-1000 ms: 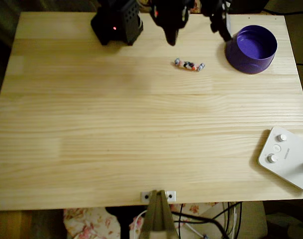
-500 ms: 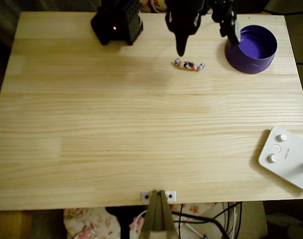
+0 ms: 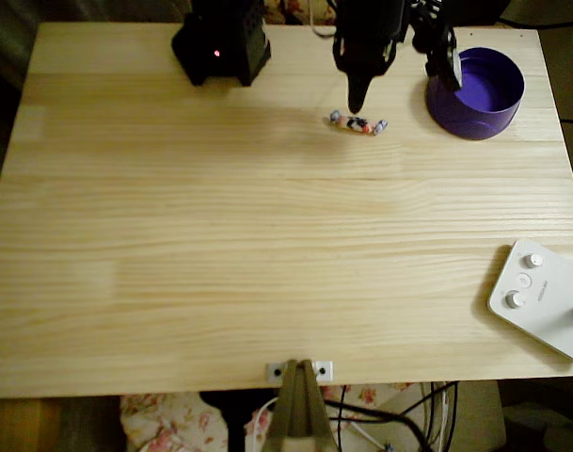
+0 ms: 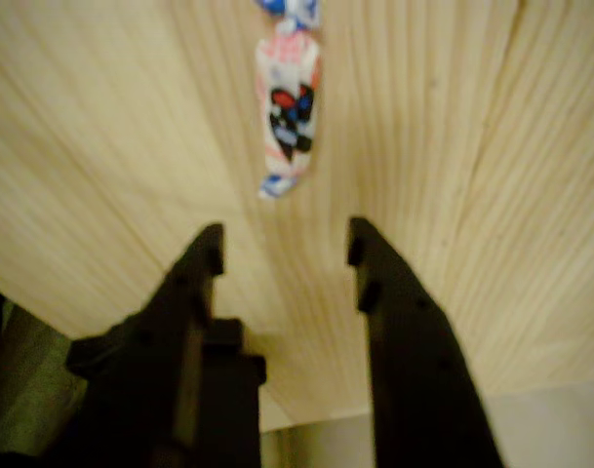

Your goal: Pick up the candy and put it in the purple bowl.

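- The gripper (image 4: 283, 244) has its two fingers apart, with nothing between them.
- In the wrist view the candy (image 4: 289, 102) lies on the table (image 3: 267, 245) at 12 o'clock from the fingertips, close but not touching.
- The purple bowl (image 3: 476, 92) sits at 3 o'clock from the candy in the overhead view.
- Best move, I think: go forward and down until one finger is on each side of the candy's middle, then squeeze gently.

I can read no text anywhere; the white device (image 3: 542, 299) at the desk's (image 3: 267, 235) lower right edge bears only illegible marks.
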Controlling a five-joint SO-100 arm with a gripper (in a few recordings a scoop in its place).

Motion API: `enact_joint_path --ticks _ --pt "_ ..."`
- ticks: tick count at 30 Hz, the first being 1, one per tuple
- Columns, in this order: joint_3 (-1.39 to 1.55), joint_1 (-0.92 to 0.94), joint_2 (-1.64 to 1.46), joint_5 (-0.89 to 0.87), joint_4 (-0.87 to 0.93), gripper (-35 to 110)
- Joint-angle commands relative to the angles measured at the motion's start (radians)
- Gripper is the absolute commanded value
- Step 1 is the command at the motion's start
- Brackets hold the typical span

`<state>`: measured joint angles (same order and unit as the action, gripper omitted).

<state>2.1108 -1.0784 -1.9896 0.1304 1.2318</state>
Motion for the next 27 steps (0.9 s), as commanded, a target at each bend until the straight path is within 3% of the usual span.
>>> enact_joint_path --ticks 1,27 --pt "-0.017 -0.008 0.003 0.000 -0.031 18" --pt "0.026 0.008 0.146 -0.054 -0.149 19"
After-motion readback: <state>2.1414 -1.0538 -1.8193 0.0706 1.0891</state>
